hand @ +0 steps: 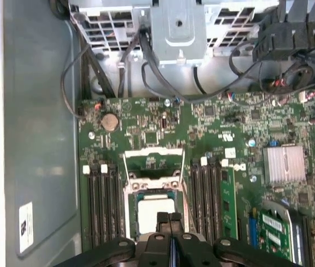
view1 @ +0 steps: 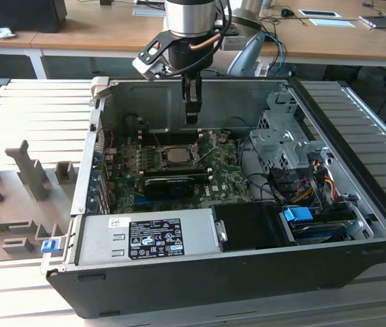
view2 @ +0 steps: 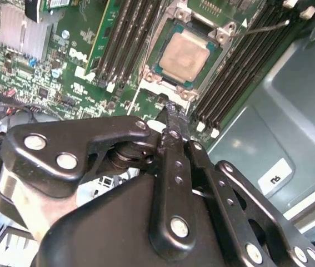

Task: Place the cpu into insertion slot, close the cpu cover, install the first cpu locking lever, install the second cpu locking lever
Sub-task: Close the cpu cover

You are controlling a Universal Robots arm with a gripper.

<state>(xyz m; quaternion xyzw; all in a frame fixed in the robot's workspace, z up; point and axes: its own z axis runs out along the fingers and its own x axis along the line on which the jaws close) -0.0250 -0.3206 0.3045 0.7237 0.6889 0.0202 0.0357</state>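
Note:
The cpu (view1: 177,154) lies flat in the insertion slot (hand: 130,192) on the green board, with its pale metal top (view2: 186,54) facing up. A dark edge of the chip shows around that top. The cpu cover (hand: 151,177) appears tilted up at the slot's right side. A thin locking lever (view2: 265,25) sticks out beside the slot. My gripper (view1: 191,117) hangs inside the open case, above the board just beyond the slot. In both wrist views its black fingers (hand: 170,219) press together with nothing between them.
A long memory module lies just in front of the slot. Black memory slots (hand: 104,206) flank it on both sides. The power supply (view1: 145,235) fills the case front, and a metal drive cage (view1: 281,136) with cables stands at the exterior view's right. Grey fixtures (view1: 29,170) sit outside.

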